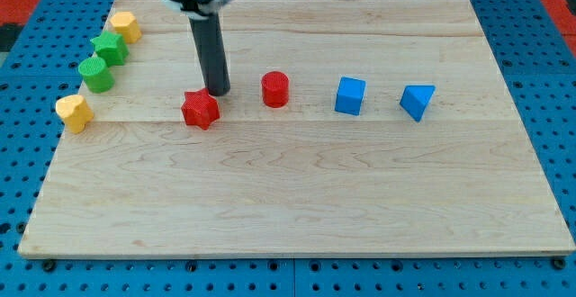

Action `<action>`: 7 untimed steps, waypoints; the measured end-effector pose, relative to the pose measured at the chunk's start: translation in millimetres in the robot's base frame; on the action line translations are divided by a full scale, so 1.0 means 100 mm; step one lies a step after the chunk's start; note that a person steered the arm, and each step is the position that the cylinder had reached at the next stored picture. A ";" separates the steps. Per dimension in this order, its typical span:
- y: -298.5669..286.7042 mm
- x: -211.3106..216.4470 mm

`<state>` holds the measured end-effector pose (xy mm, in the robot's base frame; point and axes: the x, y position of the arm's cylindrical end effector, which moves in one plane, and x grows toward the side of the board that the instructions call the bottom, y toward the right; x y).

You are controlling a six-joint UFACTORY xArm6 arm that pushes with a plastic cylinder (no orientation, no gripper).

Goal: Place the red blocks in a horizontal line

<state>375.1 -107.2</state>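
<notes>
Right, starting at the view's left edge of the wooden tabletop (297, 198), I have a small cluster running diagonally: a yellow block (74, 112) lowest, then a green cylinder (95, 74) above it, a green star-shaped block (111, 48) touching that one, and another yellow block (125, 26) at the top of the row, near the board's upper left corner. Moving towards the middle, the red star-shaped block (201, 109) sits well apart from that cluster. My tip (219, 93) is down at the star's upper right corner, touching it or just beside it; I cannot tell which. The rod rises straight up from there to the arm at the view's top. There are no fingers on this rig, only the rod, so nothing is gripped. Just to the right of my tip is the red cylinder (275, 90), sitting slightly higher in the view than the red star. Further right come a blue cube (350, 95) and, nearest the right edge, a blue wedge-shaped block (418, 101)
</notes>
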 end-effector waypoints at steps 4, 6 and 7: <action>0.41 0.25; 1.35 1.00; 1.41 1.03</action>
<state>478.4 33.9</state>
